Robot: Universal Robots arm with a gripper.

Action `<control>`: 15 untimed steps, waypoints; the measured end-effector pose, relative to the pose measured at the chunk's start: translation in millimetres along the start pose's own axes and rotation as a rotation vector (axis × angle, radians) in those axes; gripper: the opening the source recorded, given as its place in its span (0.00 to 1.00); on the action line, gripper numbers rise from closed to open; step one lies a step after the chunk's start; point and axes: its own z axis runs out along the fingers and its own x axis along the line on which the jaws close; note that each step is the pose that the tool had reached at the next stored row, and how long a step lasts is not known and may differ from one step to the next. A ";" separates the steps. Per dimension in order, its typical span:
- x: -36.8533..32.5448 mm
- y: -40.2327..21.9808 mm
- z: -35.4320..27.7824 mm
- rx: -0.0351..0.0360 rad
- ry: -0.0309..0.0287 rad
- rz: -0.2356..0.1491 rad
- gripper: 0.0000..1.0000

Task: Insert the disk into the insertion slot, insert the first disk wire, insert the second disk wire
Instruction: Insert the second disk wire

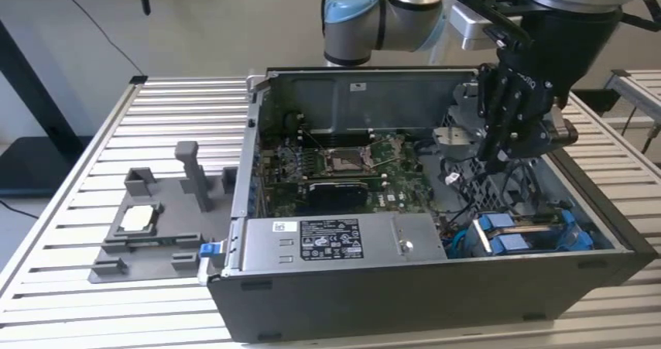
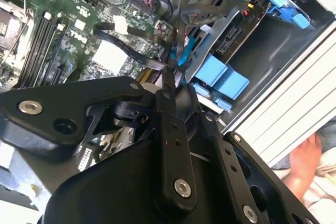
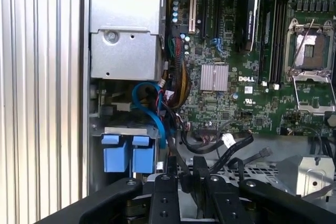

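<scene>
Table (image 1: 62,318): one case (image 1: 413,302), one end effector (image 1: 498,157)

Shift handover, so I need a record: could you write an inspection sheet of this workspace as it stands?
Surface: slatted metal table bearing an open computer case.
Job's things: insertion slot, a grey bay with blue tabs; disk appears seated inside.
Clutter: grey fixture holding a chip, on the exterior view's left of the case.
Grippers: gripper high, about level with the case's rim, above cables.
Cables: black cables looped over the motherboard; blue cable near the power supply.
Surroundings: a hand beyond the table edge.
</scene>
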 end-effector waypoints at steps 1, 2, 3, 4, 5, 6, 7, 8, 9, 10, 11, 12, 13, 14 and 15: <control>0.0 0.0 0.0 0.0000 -0.0001 0.000 0.27; 0.0 0.0 0.0 0.0000 -0.0001 0.000 0.27; -0.1 -0.1 0.1 0.0000 -0.0001 0.000 0.27; -0.2 -0.1 0.1 0.0001 -0.0001 0.000 0.27; -0.2 -0.1 0.0 0.0000 0.0000 0.000 0.25; -0.2 -0.1 0.0 0.0000 -0.0001 0.000 0.25; -0.3 -0.1 0.0 0.0000 -0.0001 0.000 0.18; -0.3 -0.1 0.0 0.0000 -0.0001 0.000 0.15; -0.3 -0.2 0.0 0.0000 -0.0001 0.000 0.15; -0.4 -0.2 0.0 0.0000 -0.0001 0.000 0.15; -0.4 -0.2 0.0 0.0000 -0.0001 0.000 0.15; -0.5 -0.2 0.0 0.0000 0.0000 0.000 0.15; -0.5 -0.2 0.0 0.0000 -0.0001 0.000 0.15; -0.6 -0.2 0.0 0.0000 0.0002 0.000 0.15; -0.6 -0.2 0.0 0.0000 0.0005 0.000 0.15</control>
